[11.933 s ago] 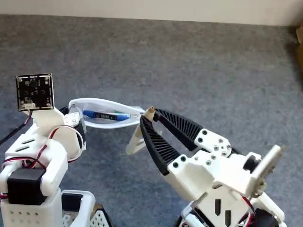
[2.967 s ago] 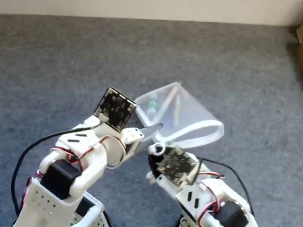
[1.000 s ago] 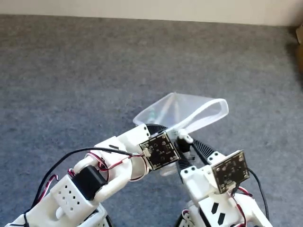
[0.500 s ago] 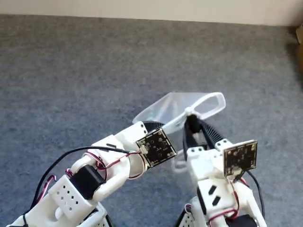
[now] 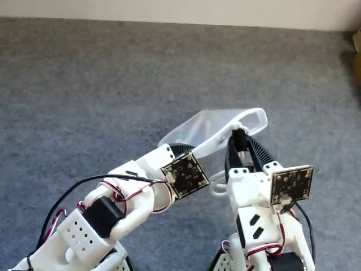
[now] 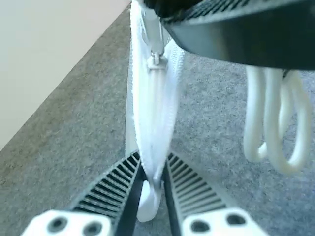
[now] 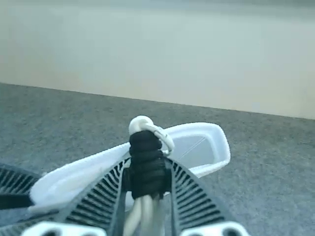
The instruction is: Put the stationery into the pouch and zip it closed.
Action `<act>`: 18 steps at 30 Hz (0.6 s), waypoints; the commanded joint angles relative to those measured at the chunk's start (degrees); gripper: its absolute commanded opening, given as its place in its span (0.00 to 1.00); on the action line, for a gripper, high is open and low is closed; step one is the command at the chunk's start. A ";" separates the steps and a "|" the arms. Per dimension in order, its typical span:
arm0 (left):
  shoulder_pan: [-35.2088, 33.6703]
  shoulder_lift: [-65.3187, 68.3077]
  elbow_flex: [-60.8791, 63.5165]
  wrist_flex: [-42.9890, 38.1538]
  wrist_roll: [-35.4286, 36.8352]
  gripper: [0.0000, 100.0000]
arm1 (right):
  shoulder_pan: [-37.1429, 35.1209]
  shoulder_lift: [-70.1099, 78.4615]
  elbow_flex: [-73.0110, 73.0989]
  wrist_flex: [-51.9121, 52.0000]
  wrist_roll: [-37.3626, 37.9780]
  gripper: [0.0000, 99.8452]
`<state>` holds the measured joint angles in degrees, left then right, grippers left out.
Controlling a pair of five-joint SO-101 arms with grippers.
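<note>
The translucent pouch (image 5: pixel 211 125) is held up between both arms over the carpet, with stationery showing faintly inside it (image 5: pixel 181 136). My left gripper (image 6: pixel 152 173) is shut on the near end of the pouch's white zipper tape (image 6: pixel 153 113). In the left wrist view the slider (image 6: pixel 156 60) sits farther along the tape. My right gripper (image 7: pixel 146 166) is shut on the black-wrapped zipper pull (image 7: pixel 145 152), and a white cord loop (image 6: pixel 271 125) hangs from it. Beyond the pull, the pouch mouth (image 7: pixel 199 147) stands open as a short loop. In the high view the right gripper (image 5: pixel 238 135) is at the pouch's top edge.
Grey carpet (image 5: pixel 113 84) lies all around the pouch, with a pale wall (image 7: pixel 197 59) along its far edge. The two arms stand close together, the left wrist's camera board (image 5: pixel 185 175) beside the right arm's (image 5: pixel 290 184).
My right gripper has slid the zipper pull farther along the pouch's top edge, away from the left gripper, and the open loop of the mouth is shorter. The left gripper has moved across and lower.
</note>
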<state>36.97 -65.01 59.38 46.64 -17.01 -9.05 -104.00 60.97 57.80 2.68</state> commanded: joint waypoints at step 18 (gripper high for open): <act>-4.79 -0.22 -0.48 3.16 0.79 0.01 | 12.79 0.75 6.55 -14.46 -0.18 0.00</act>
<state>35.65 -65.19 59.12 48.22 -17.01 0.44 -103.91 67.38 47.96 2.68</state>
